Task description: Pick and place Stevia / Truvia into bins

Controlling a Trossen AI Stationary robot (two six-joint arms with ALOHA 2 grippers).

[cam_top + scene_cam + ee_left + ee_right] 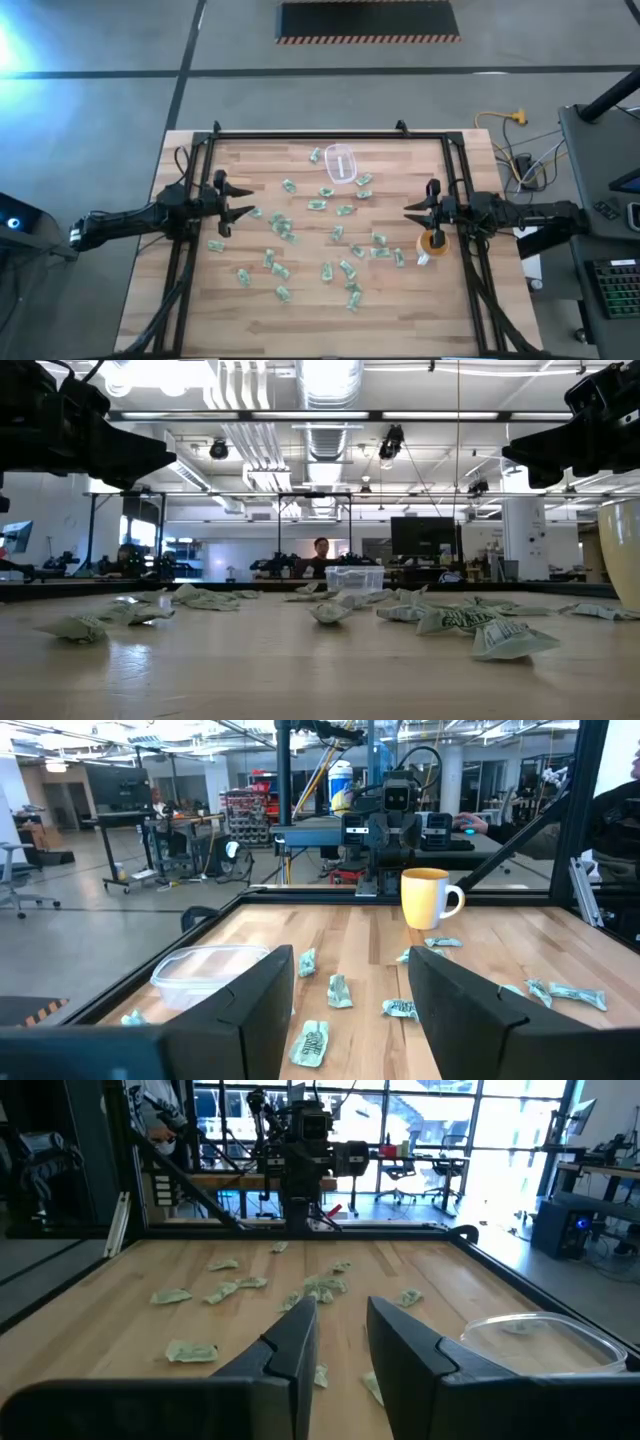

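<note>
Many small green-and-white Stevia packets (318,204) lie flat and scattered over the middle of the wooden table (400,320). The clear plastic bin (340,163) stands on the table near the far edge, at the centre. My left gripper (240,205) hovers open at the table's left side, fingers pointing level toward the right, with nothing between them (350,970). My right gripper (412,212) hovers at the right side, pointing left, its fingers a narrow gap apart and empty (343,1325). In the low view both grippers hang above the tabletop.
A yellow-orange mug (432,242) stands on the table just under my right arm, with a packet (422,259) beside it. A black metal frame (330,135) runs round the table's edges. Bare wood lies along the near edge.
</note>
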